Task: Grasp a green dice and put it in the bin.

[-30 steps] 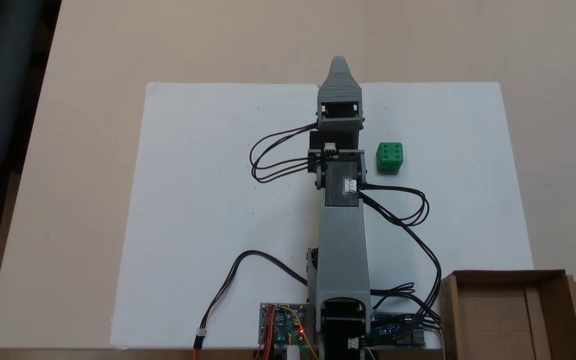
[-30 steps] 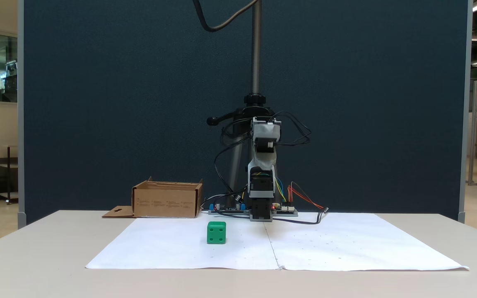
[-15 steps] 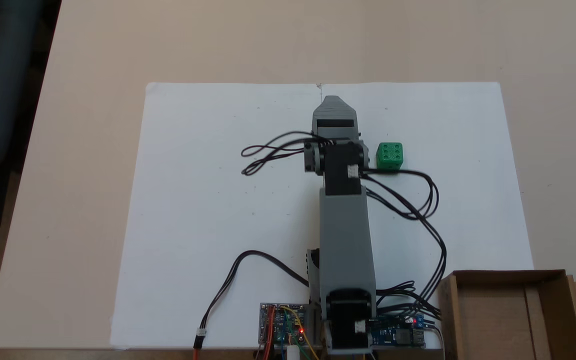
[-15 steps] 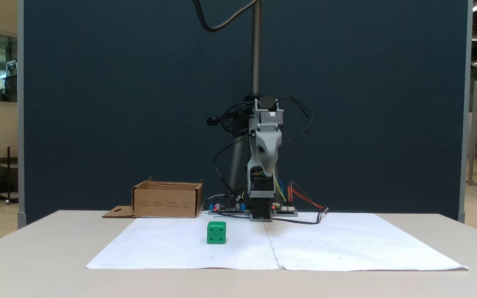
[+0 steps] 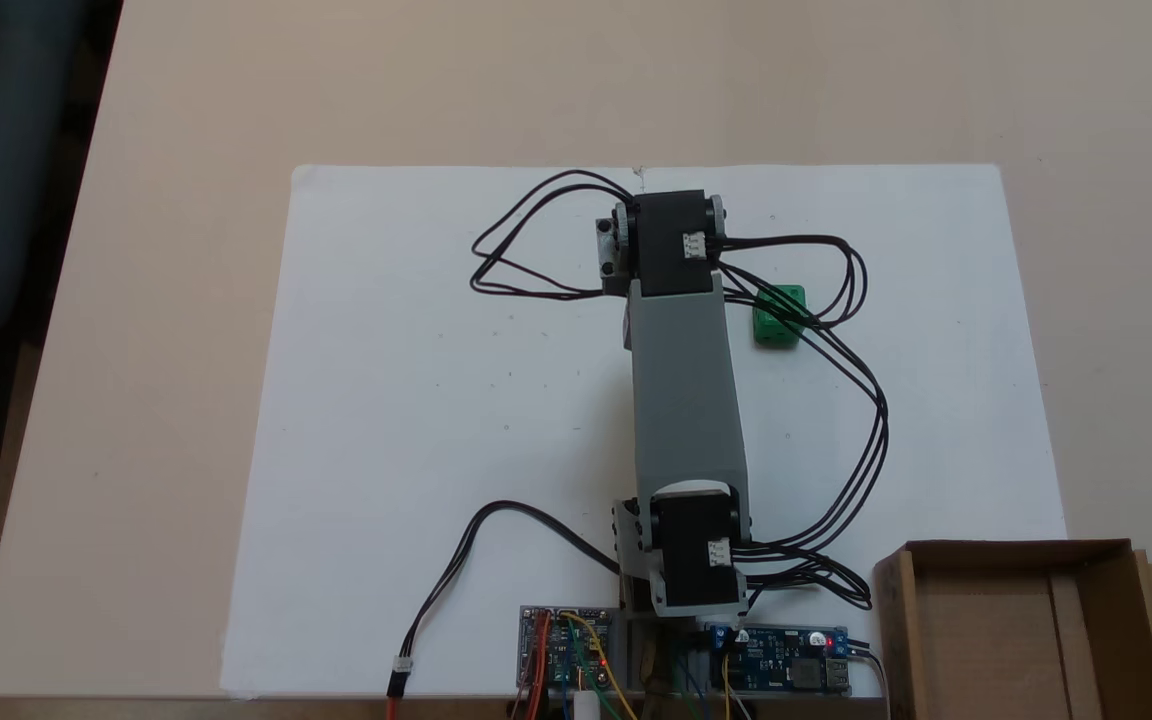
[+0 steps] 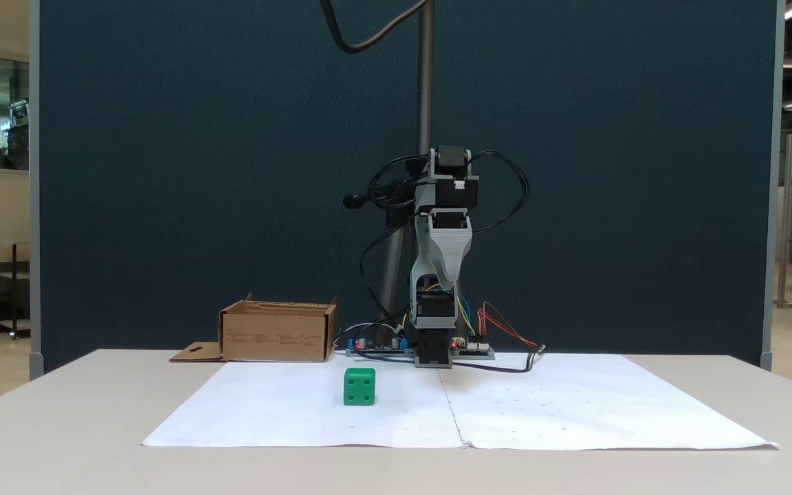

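The green dice [image 5: 779, 318] rests on the white paper to the right of the arm, with black cables crossing above it; it also stands left of the arm's base [image 6: 359, 386]. The gripper [image 6: 446, 280] hangs high above the paper, pointing down, well above and to the right of the dice. A single grey tapered jaw shows, so whether it is open or shut is unclear. The bin [image 5: 898, 620], a brown cardboard box, sits at the lower right corner beside the arm's base, and at the back left [image 6: 276, 335].
A white paper sheet [image 5: 416, 400] covers the tan table [image 5: 136, 300]. Circuit boards [image 5: 564, 660] and loose cable loops [image 5: 856, 400] lie around the base. A camera stand pole [image 6: 425, 75] and a dark blue partition [image 6: 162, 172] rise behind the arm.
The arm has moved forward and risen, and the gripper has swung from reaching out over the paper to hanging down under the raised elbow. The dice and the bin have stayed put.
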